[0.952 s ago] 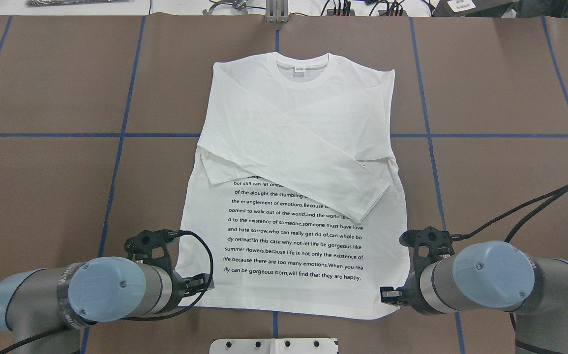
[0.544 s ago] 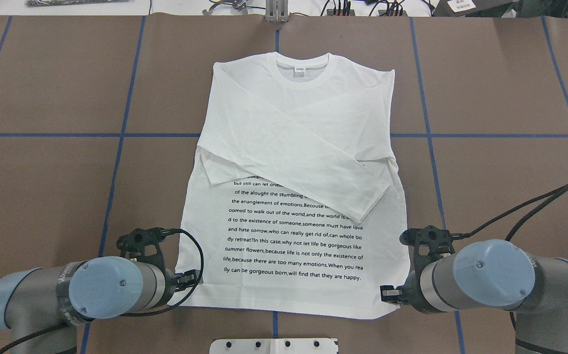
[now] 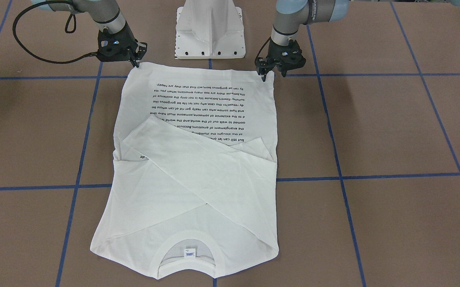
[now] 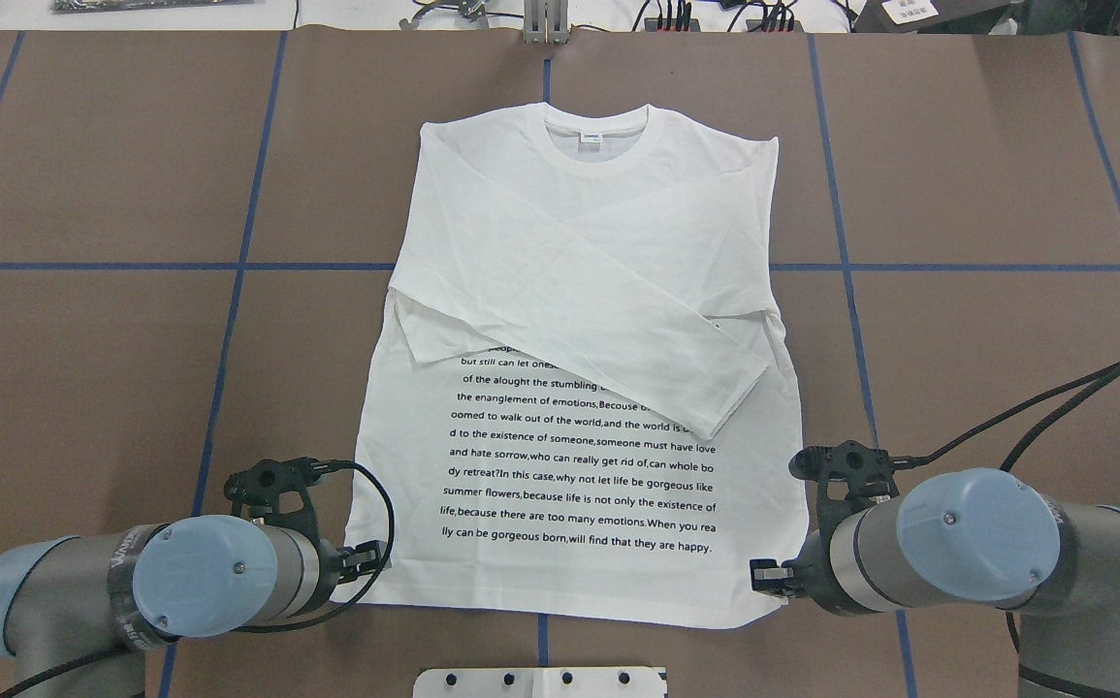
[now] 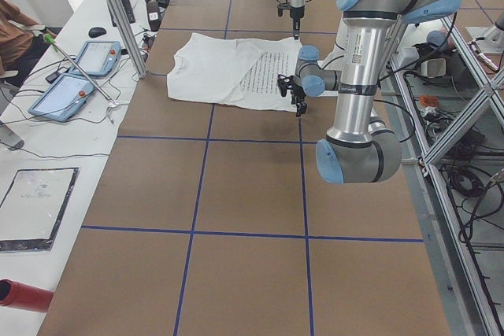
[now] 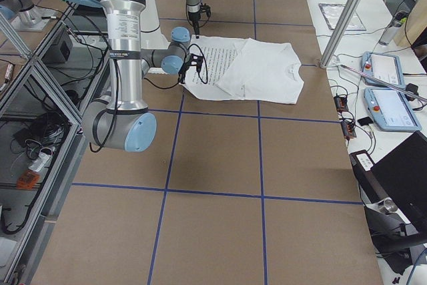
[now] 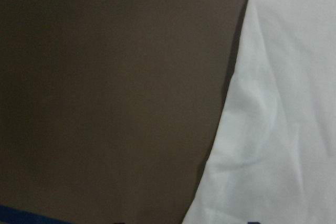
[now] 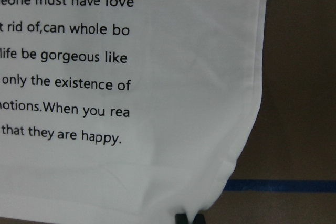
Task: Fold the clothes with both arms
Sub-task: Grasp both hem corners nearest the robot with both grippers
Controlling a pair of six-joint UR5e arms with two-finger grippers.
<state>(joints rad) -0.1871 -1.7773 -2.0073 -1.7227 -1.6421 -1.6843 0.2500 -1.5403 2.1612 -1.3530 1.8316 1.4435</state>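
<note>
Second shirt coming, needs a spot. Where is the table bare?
Bare table left and right of the T-shirt, and a narrower strip beyond its collar. Crowded at the near hem: left claw and right claw at its corners, pedestal base between.

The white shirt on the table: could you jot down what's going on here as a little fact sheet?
shirt: white, long-sleeved, lying flat on the brown table
sleeves: crossed over the chest
text: black, on the lower half, facing up
collar: at the end far from the robot
left gripper: at one near hem corner, looks open
right gripper: at the other near hem corner; grip unclear
fold so far: sleeves in, body not yet folded
</note>
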